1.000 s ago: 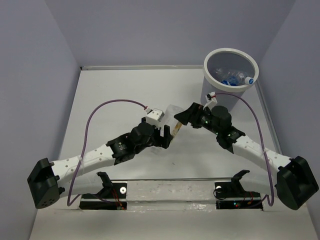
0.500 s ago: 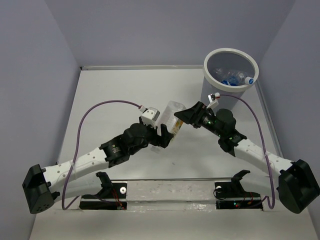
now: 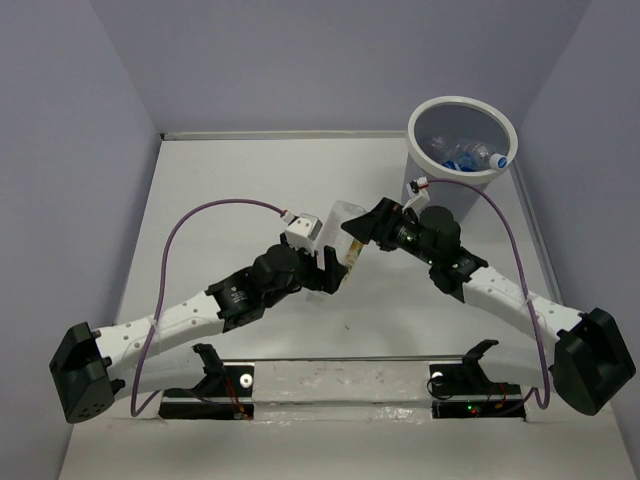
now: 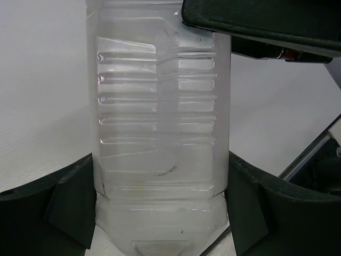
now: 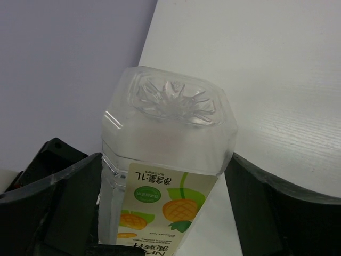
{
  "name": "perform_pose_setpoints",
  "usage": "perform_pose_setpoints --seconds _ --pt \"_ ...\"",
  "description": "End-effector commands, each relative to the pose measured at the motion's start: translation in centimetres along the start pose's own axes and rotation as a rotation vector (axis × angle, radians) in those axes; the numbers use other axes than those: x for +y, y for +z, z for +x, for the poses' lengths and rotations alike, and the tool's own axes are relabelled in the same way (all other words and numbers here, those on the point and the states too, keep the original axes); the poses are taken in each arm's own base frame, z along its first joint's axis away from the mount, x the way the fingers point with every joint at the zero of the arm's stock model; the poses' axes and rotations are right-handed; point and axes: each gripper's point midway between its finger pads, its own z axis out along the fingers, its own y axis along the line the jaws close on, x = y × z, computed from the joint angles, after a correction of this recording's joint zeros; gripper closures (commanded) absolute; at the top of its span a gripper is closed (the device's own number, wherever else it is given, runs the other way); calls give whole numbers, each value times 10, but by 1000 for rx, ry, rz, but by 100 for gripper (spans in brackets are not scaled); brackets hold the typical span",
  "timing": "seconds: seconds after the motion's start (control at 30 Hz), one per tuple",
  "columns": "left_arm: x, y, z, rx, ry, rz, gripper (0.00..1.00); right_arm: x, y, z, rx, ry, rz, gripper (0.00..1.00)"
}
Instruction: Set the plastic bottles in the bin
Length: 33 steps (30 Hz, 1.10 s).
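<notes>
**A:** The left gripper [image 4: 160, 184] is clamped on the large bottle [image 4: 160, 106], with one finger pressed against each side low on the ribbed body. The right gripper [image 5: 165, 176] straddles the same bottle at the label [image 5: 160, 205], a finger close on either side. I cannot tell whether it is squeezing yet.

**B:** And where is the bottle?

**A:** It is off the table [image 3: 250, 180], held between the two arms near the middle and well apart from the bin [image 3: 418, 170] in the far right corner. Some small bottles [image 3: 468, 155] already lie in the bin.

**B:** That looks like a handover to the right arm, which is nearer the bin. How should it go?

**A:** The right gripper should close firmly across the flat faces, not the corners, before the left one lets go. The thin clear wall will probably give a little, so it needs enough squeeze to hold without crushing. The left gripper should then open wide and back straight off, so its fingers do not drag the bottle askew.

**B:** And after that?

**A:** Carry the bottle high enough to clear the rim and release it over the middle of the bin. This bottle is wide and could catch on the edge.
</notes>
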Motion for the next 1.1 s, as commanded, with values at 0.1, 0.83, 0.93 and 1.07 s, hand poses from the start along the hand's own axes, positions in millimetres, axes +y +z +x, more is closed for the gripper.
perform_pose_setpoints --seconds 0.1,0.83,0.93,1.07 --pt "-50 -8 -26 -71 -1 224 62 29 5 -12 -45 -59 -89 52" --pt "-14 -92 -107 -254 -23 22 1 106 -52 -187 -570 -381 32 83" --pt "5 -107 -109 -274 -17 -59 1 112 -75 -241 -713 -469 148 84" --pt "25 -114 -101 -286 1 -127 1 105 -106 -313 -860 -554 315 85"
